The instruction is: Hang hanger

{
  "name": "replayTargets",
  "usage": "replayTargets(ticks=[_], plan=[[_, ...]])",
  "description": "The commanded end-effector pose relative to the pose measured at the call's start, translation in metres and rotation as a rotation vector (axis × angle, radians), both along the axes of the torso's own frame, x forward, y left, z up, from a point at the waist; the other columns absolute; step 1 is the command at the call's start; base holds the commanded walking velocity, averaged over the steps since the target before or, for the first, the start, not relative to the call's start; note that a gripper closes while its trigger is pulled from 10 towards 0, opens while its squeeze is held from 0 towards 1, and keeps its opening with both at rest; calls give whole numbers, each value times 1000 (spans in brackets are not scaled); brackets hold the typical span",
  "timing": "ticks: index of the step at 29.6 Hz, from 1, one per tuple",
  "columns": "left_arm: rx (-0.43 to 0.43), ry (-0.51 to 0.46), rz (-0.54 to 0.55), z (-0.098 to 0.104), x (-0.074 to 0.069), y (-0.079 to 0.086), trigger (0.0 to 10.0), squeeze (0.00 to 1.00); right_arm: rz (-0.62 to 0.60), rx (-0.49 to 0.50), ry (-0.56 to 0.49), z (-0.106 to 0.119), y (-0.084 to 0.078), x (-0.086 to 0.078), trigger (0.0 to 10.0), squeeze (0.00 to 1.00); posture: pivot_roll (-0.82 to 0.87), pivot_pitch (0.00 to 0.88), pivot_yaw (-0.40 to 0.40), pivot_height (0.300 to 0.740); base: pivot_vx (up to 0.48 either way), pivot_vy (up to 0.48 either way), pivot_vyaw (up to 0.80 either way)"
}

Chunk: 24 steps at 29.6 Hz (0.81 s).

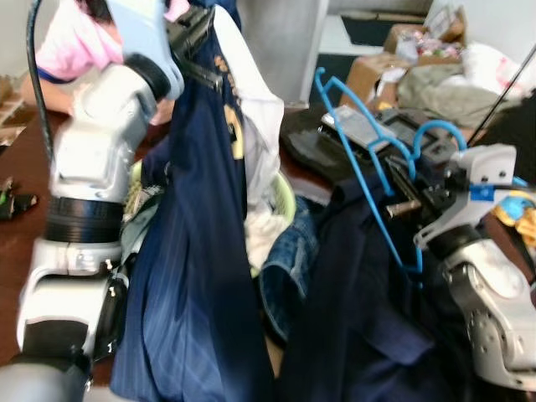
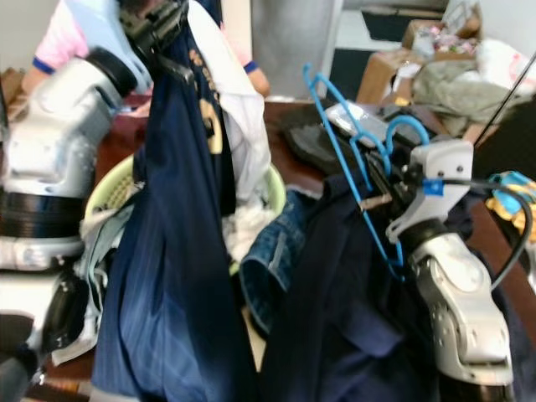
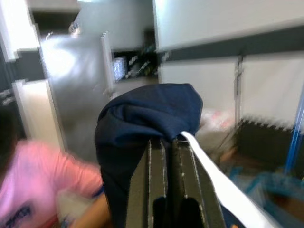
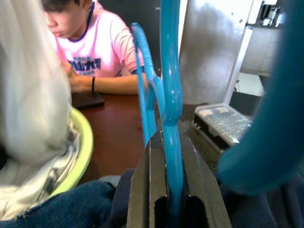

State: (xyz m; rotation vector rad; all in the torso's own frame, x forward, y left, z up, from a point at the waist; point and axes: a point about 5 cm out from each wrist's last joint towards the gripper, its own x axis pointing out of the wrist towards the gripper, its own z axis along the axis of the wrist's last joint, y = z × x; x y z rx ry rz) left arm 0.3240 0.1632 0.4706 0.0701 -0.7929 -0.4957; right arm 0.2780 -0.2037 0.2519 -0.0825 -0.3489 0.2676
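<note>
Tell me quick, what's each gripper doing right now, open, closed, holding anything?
Left gripper: closed on the navy garment, held up high.
Right gripper: closed on the blue hanger.

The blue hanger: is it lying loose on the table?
No, the right gripper has its fingers clamped on the blue hanger and holds it up above the table.

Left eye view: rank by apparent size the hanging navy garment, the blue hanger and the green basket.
1. navy garment, by far the largest, though nearest the camera.
2. blue hanger, held in the right gripper.
3. green basket, mostly hidden by clothes, so its rank is unsure.
</note>
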Motion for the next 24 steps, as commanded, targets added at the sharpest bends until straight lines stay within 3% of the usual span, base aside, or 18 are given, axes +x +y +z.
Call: replayTargets(ticks=[1,7,8,12,15,17,18,19,20,21,22,23,24], plan=[[-59,-223,-18,54,-42,24,10000,0,-1,1,15,-6,0,-1,10000,0,96,168,-18,740,0,0,0],[-59,-292,105,84,-54,46,10000,0,10,7,15,-7,4,1,10000,0,123,156,-16,740,0,0,0],[-25,-316,150,92,-55,53,10000,0,18,13,12,-7,7,2,10000,0,133,152,-9,740,0,0,0],[-40,-284,135,89,-49,58,10000,0,22,17,11,-8,9,2,10000,0,133,152,-4,740,0,0,0],[-16,-226,89,71,-38,55,10000,0,22,20,12,-8,10,0,10000,0,127,151,-3,740,0,0,0],[59,-69,-53,28,-15,39,10000,0,20,20,12,-8,9,-1,10000,0,119,152,-1,740,0,0,0],[59,-69,-53,28,-15,39,10000,0,20,20,12,-8,9,-1,10000,0,119,152,-1,740,0,0,0],[142,23,-141,-6,-6,24,10000,0,17,17,13,-8,8,-1,10000,0,111,157,-5,740,0,0,0],[142,23,-141,-6,-6,24,10000,0,17,17,13,-8,8,-1,10000,0,111,157,-5,740,0,0,0],[228,119,-245,-45,0,5,10000,0,13,14,12,-7,6,-2,10000,0,109,162,-9,740,0,0,0],[228,119,-245,-45,0,5,10000,0,13,14,12,-7,6,-2,10000,0,109,162,-9,740,0,0,0],[359,194,-359,-88,-5,-15,10000,0,10,11,14,-7,5,-2,10000,0,106,172,-11,740,0,0,0],[359,194,-359,-88,-5,-15,10000,0,10,11,14,-7,5,-2,10000,0,106,172,-11,740,0,0,0]])
